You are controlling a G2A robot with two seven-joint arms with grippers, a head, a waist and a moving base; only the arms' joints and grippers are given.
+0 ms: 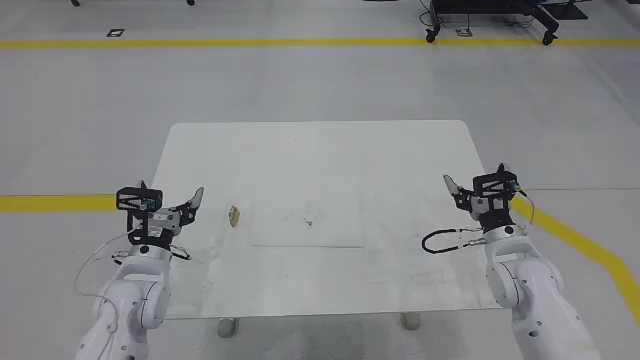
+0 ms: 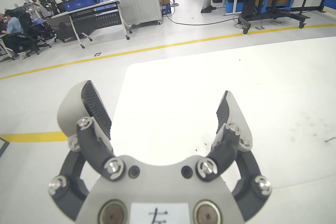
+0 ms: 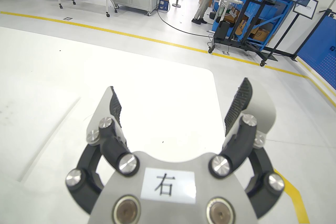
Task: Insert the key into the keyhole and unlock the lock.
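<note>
Top view: brass piece (image 1: pixel 234 216) beside sheet (image 1: pixel 305 226)

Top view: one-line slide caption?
Open left hand and open right hand flank white rectangular table; small yellowish object near left hand.

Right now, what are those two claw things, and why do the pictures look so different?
They are a robot's two arms. One picture looks down from above at a white table. The other two come from little cameras on the wrists, so each shows its own hand up close: the left hand and the right hand. Both hands are open and hold nothing. On the table, near the left hand, lies a small yellowish thing, too small to name for sure; it may be the lock.
</note>
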